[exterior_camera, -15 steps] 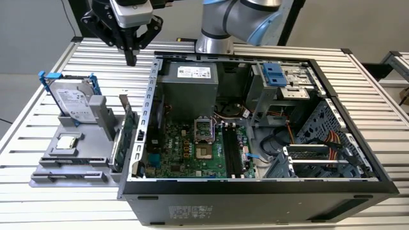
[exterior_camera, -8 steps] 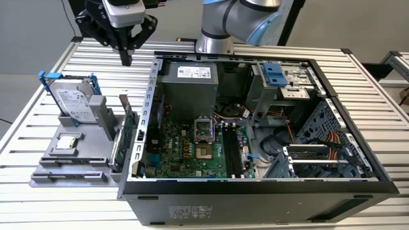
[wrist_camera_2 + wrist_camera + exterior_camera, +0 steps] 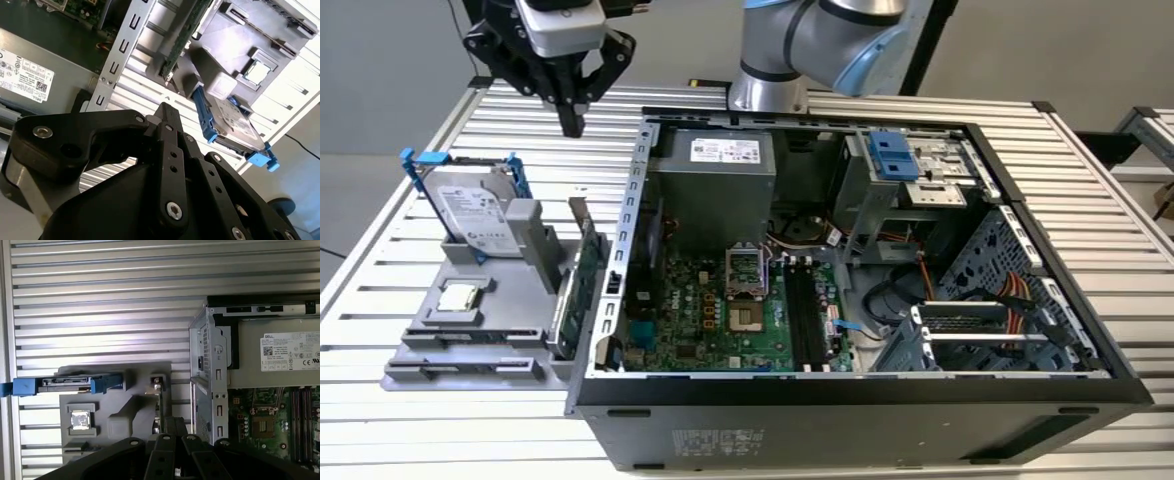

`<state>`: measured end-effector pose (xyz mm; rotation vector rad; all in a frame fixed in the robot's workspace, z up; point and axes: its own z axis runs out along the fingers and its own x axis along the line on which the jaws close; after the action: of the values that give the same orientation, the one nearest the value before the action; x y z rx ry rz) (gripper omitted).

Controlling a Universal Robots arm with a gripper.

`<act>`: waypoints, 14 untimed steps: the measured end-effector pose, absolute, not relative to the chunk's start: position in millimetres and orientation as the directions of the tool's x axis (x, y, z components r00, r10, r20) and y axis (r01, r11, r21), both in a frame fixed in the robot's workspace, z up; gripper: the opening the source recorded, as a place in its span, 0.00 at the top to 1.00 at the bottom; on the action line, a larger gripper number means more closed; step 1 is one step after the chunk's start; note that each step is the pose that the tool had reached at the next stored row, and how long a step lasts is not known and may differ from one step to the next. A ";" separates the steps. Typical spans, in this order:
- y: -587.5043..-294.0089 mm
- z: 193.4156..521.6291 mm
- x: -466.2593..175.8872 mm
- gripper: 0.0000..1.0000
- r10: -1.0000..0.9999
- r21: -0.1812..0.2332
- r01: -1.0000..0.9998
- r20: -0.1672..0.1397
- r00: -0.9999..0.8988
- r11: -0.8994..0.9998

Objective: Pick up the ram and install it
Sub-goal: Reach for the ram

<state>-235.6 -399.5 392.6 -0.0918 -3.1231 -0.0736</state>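
Hand: fingers are pressed together, nothing is held.
Ram: is stood on edge in the grey holder, beside the computer case, well apart from the hand.

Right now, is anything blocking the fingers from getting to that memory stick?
Nothing visible does. The fingers hang shut in the air beyond the far end of the gray holder. The ram stands on edge in that holder, open from above. The hard drive stands aside, toward the exterior view's left.
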 end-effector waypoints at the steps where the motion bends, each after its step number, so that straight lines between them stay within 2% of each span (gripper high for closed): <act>1: -399.4 392.6 -236.8 1.00 0.058 0.047 0.059 0.018 -0.998 0.997; 14: -399.4 392.6 -252.2 1.00 0.058 0.047 0.059 0.018 -0.998 0.997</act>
<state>-252.2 -399.4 392.6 -0.0919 -3.1231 -0.0737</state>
